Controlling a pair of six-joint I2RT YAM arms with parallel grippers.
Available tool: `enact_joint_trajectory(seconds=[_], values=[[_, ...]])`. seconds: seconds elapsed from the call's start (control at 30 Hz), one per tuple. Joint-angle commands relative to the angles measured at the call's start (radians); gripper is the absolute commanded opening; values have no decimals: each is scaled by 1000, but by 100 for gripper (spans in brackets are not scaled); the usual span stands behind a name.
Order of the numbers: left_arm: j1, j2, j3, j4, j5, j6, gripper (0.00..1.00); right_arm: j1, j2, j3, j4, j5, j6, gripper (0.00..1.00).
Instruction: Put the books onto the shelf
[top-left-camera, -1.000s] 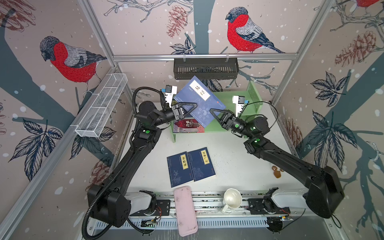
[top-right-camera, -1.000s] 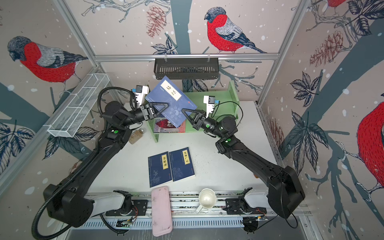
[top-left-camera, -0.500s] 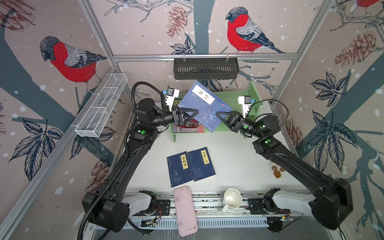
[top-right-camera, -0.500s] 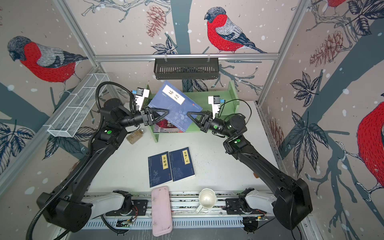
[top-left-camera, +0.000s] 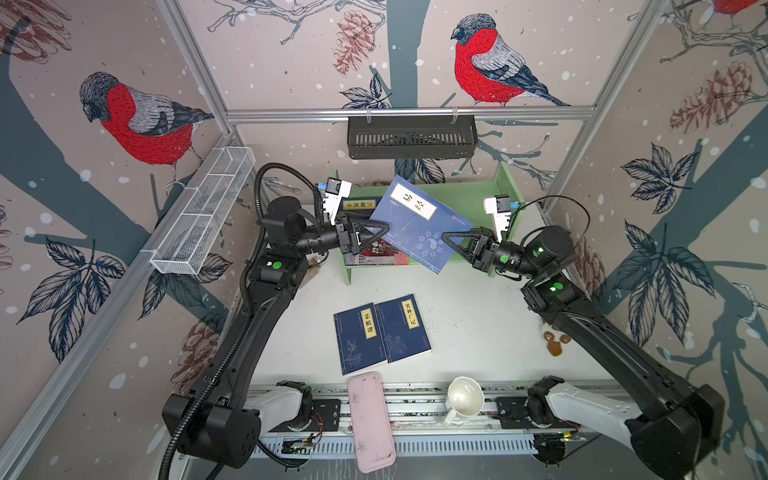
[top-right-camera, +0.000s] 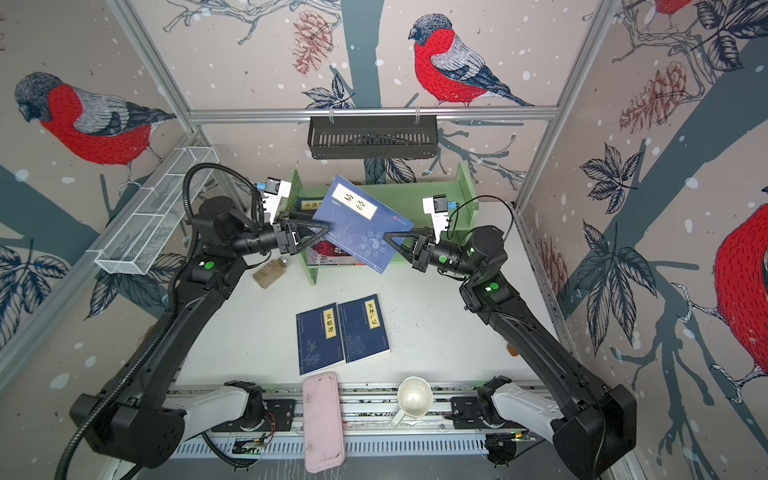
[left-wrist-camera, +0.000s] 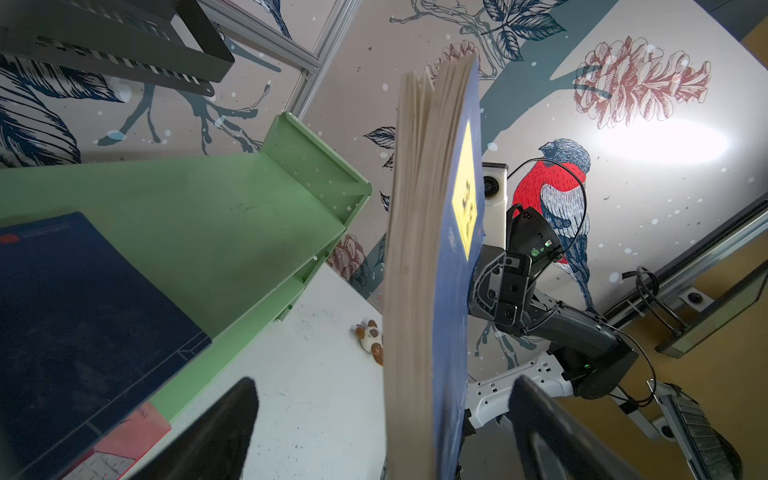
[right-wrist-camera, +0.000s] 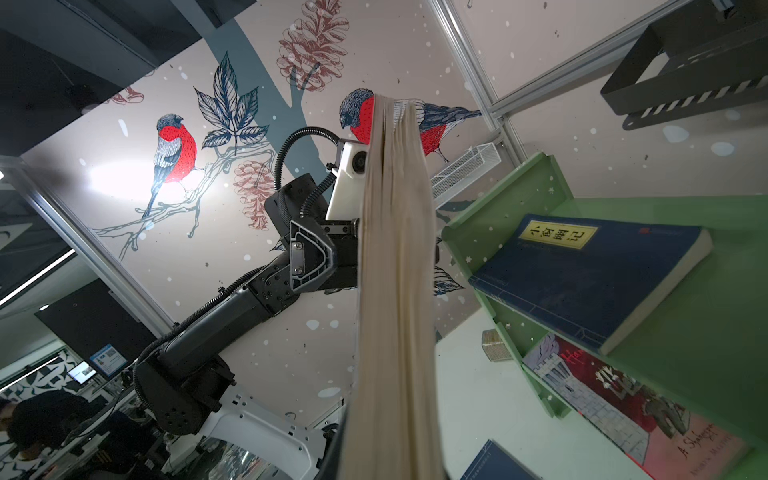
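Note:
A navy book (top-left-camera: 419, 224) with a pale title label hangs tilted over the front of the light green shelf (top-left-camera: 465, 195). My right gripper (top-left-camera: 445, 237) is shut on its right edge. My left gripper (top-left-camera: 384, 229) is open; its fingers (left-wrist-camera: 224, 428) stand on either side of the book's (left-wrist-camera: 415, 291) left edge, clear of it. On the shelf's upper tier lies another navy book (right-wrist-camera: 590, 270), and on the lower tier a red-and-grey one (right-wrist-camera: 623, 403). Two more navy books (top-left-camera: 359, 336) (top-left-camera: 403, 328) lie side by side on the table.
A pink flat case (top-left-camera: 370, 419) and a white cup (top-left-camera: 465, 399) sit at the front edge. A black slotted basket (top-left-camera: 411, 137) hangs above the shelf, and a white wire basket (top-left-camera: 203, 212) runs along the left wall. A small jar (top-right-camera: 270, 272) stands left of the shelf.
My left gripper has opened and let go of the book. The right gripper keeps hold of it, and the book has shifted a little to the right.

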Motion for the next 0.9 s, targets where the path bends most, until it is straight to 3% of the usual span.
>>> enact_joint_trajectory(seconds=[0.0,0.33,0.5,0.77,0.87], values=[[5,-8,-3,33,54,-9,92,-2,-7,22,-33,-38,-50,1],[4,-5,-46,156,126,-121,74,0,63,134,-207,-126,-153,0],[4,-11,-58,168,127,-131,53,1,101,178,-265,-152,-196,0],[4,-16,-90,231,106,-172,4,0,200,249,-311,-210,-231,0],[4,-15,-93,246,86,-184,0,1,223,263,-292,-213,-216,7]])
